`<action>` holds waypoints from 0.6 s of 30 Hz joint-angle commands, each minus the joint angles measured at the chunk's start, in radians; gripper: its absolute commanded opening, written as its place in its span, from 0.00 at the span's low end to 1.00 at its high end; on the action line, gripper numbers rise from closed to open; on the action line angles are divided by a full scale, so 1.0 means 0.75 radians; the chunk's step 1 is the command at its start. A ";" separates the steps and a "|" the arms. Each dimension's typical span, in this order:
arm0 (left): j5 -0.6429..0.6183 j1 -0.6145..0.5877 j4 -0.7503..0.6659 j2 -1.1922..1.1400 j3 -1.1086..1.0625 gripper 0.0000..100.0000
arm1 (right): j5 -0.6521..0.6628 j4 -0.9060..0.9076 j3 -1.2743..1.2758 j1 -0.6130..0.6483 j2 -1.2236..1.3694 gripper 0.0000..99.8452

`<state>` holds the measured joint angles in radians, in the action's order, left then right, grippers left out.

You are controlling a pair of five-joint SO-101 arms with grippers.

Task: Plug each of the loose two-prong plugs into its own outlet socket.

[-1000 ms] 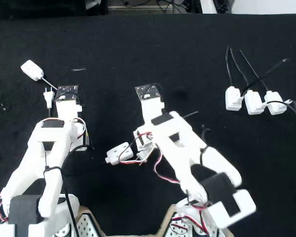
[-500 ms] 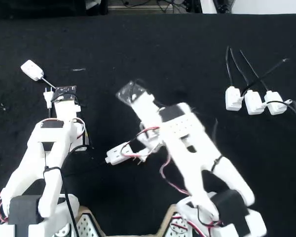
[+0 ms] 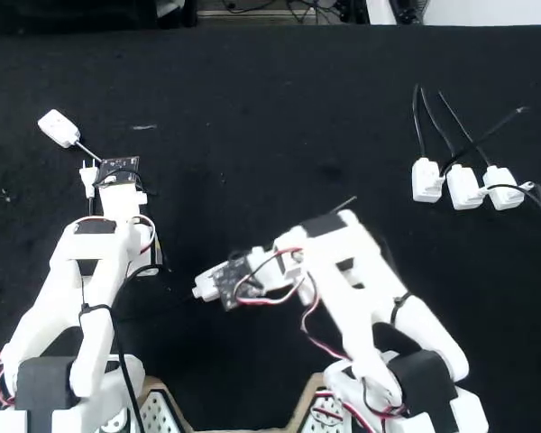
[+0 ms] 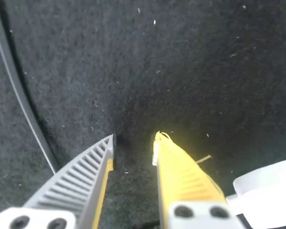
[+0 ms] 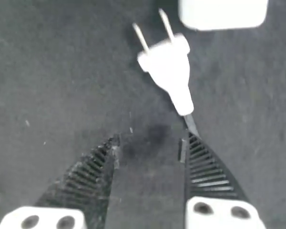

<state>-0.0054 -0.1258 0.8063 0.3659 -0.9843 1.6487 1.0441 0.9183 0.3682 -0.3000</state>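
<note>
A loose plug (image 5: pixel 169 71) is framed between the spread fingers of the right gripper (image 5: pixel 148 139), which is open and empty just above the black table (image 3: pixel 252 108). The plug lies flat toward the near middle of the table. Its two prongs are turned roughly toward a white socket (image 5: pixel 223 13) just beside it and are not yet entered. The left gripper (image 4: pixel 133 140) is likewise open and empty over bare cloth, with a cable (image 4: pixel 19 95) running past one side. A second plug (image 3: pixel 88 174) and second socket (image 3: pixel 58 128) are seen close ahead of that arm, apart from each other. Three joined pairs (image 3: pixel 464 186), apparently finished, are lined up at the far right.

The grasp is judged to be the step in hand. The plug body must be closed on, then the prongs squared to the slots and pushed home. Wide open cloth is left across the middle, and the joined pairs near the right edge are best kept clear of.
</note>
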 commanded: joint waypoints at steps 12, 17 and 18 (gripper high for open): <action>-0.014 -0.109 -0.002 0.043 0.007 0.14 | -0.065 -0.172 0.013 0.184 -0.054 0.19; -0.014 -0.109 0.000 0.043 0.007 0.14 | -0.070 -0.245 0.015 0.184 0.019 0.19; -0.014 -0.109 0.000 0.043 0.007 0.14 | -0.070 -0.274 0.015 0.184 0.052 0.19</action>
<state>-0.0115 -0.2041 0.8063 0.3659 -0.9843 1.6072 0.9030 0.9429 0.4925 -0.2984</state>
